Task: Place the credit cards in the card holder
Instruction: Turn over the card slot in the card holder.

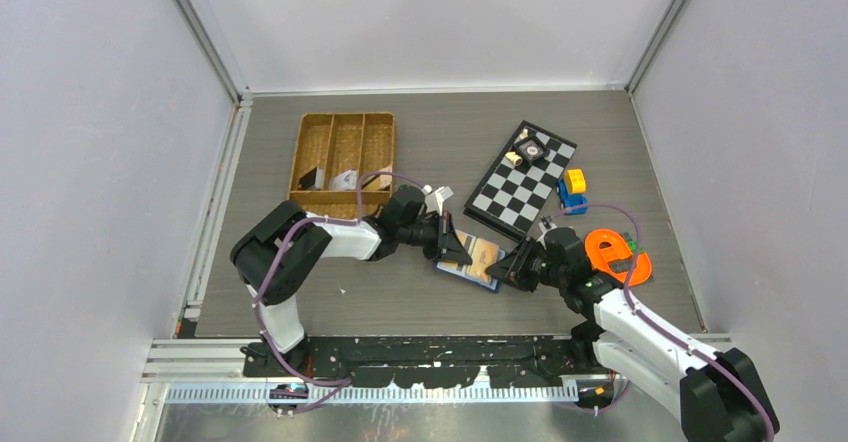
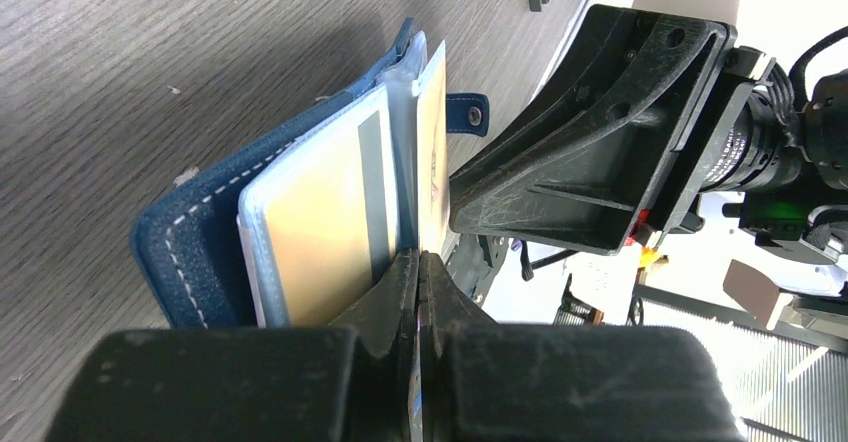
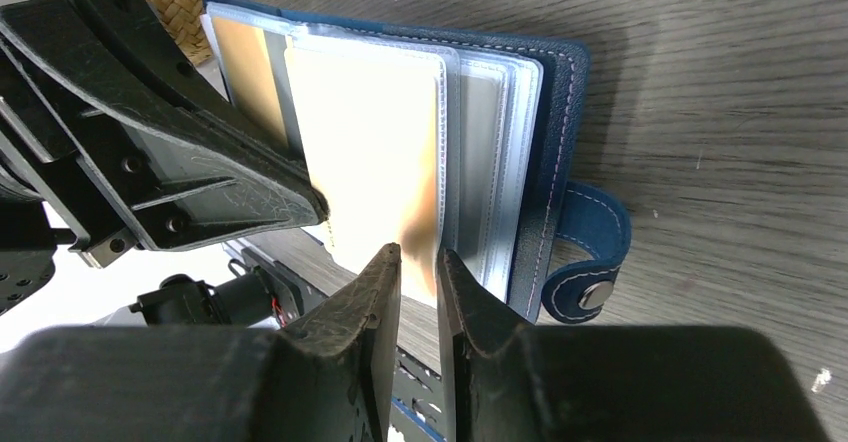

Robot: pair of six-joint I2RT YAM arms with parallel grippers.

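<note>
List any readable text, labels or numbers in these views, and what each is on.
None is readable in any view.
Tan card in the card holder: face blank, washed out by glare.
Striped card: grey stripe only, no print visible.
Upright card: faint mark, too blurred to read.
Checkerboard: squares only, no lettering visible.

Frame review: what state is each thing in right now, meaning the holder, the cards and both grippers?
card holder: lying open, snap tab unfastened.
striped card: tucked flat in a clear pocket.
pale card: raised off the flat pages, between both grippers.
left gripper: shut, pinching a leaf of the card holder.
right gripper: jaws narrowly open at the pale card's near edge.
</note>
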